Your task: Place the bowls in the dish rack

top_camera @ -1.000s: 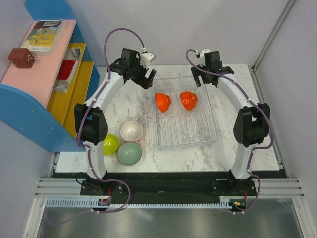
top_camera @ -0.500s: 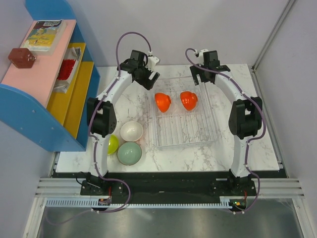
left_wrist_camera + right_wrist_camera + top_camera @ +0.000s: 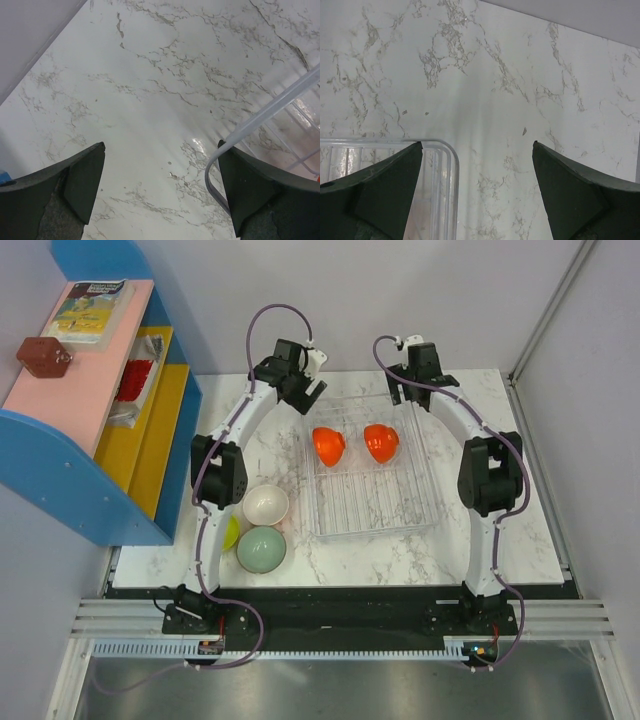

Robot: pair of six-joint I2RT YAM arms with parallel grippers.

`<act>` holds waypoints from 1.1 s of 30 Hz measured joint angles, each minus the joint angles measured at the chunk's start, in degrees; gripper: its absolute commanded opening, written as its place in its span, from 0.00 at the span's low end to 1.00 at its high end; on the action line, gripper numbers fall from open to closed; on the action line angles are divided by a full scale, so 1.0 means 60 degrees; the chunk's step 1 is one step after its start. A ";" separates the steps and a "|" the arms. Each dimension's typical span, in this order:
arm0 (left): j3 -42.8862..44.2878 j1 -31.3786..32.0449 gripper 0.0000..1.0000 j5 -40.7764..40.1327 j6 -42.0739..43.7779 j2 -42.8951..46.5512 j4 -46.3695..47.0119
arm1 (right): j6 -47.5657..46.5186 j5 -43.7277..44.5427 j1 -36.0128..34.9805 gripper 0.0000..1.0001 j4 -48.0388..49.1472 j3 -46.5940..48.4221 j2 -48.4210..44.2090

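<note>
The clear dish rack [image 3: 372, 508] lies right of the table's centre, with two red-orange bowls [image 3: 329, 446] [image 3: 381, 442] standing in its far end. A white-inside bowl [image 3: 266, 505], a pale grey-green bowl [image 3: 261, 549] and a lime-yellow bowl [image 3: 230, 532], partly hidden by the left arm, sit on the table left of the rack. My left gripper [image 3: 300, 392] is open and empty above the rack's far left corner [image 3: 235, 137]. My right gripper [image 3: 410, 392] is open and empty above the rack's far right corner [image 3: 445, 150].
A blue, pink and yellow shelf unit [image 3: 90, 410] stands along the left side with a book and small items on it. Grey walls close the back and right. Marble table [image 3: 520, 530] shows right of the rack.
The left arm has swung right and toward the back, its elbow now covering part of the lime-yellow bowl. The right arm has folded in slightly. The bowls have not moved.
</note>
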State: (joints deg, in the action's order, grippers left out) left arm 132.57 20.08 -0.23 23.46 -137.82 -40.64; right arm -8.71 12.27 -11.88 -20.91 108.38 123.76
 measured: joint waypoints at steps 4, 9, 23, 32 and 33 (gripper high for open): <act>0.0382 0.0018 1.00 -0.0295 0.0036 -0.0244 0.0007 | -0.0004 0.0219 0.0000 0.98 0.0182 0.0000 0.0368; 0.0557 0.0026 1.00 -0.0736 0.0120 -0.0379 0.0131 | 0.0098 0.0532 0.0000 0.98 0.0408 0.0000 0.0645; 0.1082 0.0178 1.00 -0.2328 0.1118 -0.1107 0.1781 | 0.0656 0.1016 0.0007 0.98 0.1337 -0.0372 0.0619; 0.1082 0.0353 1.00 -0.2484 0.1424 -0.1166 0.2390 | 0.0852 0.0477 0.0004 0.98 0.1264 -0.1228 0.0229; 0.1082 0.0368 1.00 -0.2481 0.1421 -0.1166 0.2459 | 0.0863 0.0433 0.0004 0.98 0.1260 -0.1279 0.0069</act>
State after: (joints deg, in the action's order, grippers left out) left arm 139.06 22.28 -15.11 31.99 -144.81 -25.89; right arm -3.53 14.87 -11.86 -13.34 100.71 124.18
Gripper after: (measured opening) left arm 0.994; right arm 0.982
